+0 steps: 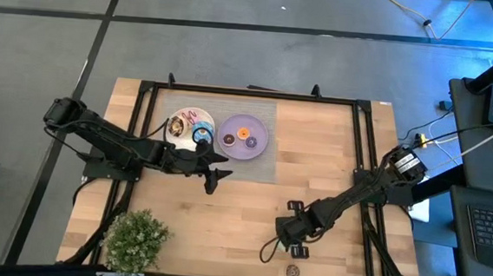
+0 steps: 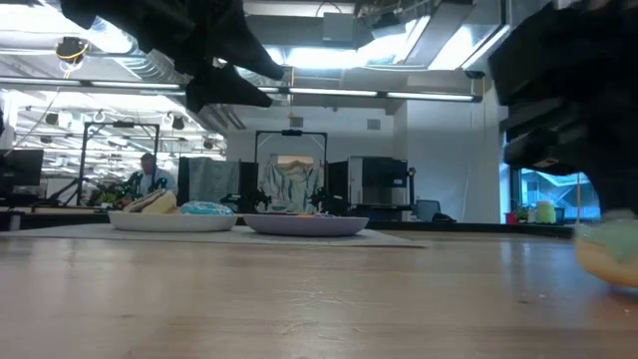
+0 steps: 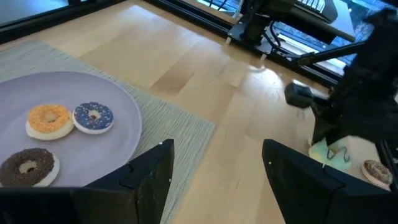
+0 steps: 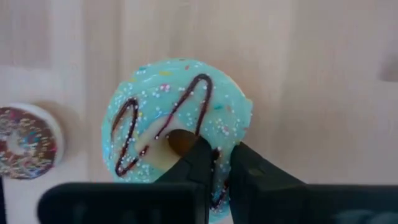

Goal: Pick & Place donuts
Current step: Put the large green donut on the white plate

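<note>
A mint-green donut (image 4: 177, 118) with a chocolate drizzle and sprinkles lies on the wooden table near its front edge, and my right gripper (image 4: 221, 155) is shut on it from above. A chocolate sprinkled donut (image 4: 25, 142) lies beside it, nearer the front edge (image 1: 294, 271). My left gripper (image 3: 217, 186) hangs open above the grey mat's edge, next to the lilac plate (image 3: 124, 149). That plate holds orange (image 3: 50, 119), purple (image 3: 93, 117) and dark-brown (image 3: 28, 167) minis. The white plate (image 1: 191, 127) carries pink and blue donuts. My right gripper pinches the green donut's ring (image 4: 221, 177) between its two fingers. One finger (image 4: 196, 158) stands in the hole and the other (image 4: 249, 168) on the ring's outer side. The fingers point steeply down. In the low view the donut (image 2: 610, 249) seems to rest on the table.
A small potted plant (image 1: 135, 239) stands at the front left corner. The grey mat (image 1: 266, 113) with both plates lies at the back middle. Bare wood stretches between the mat and my right gripper (image 1: 295, 246). A black frame runs around the table.
</note>
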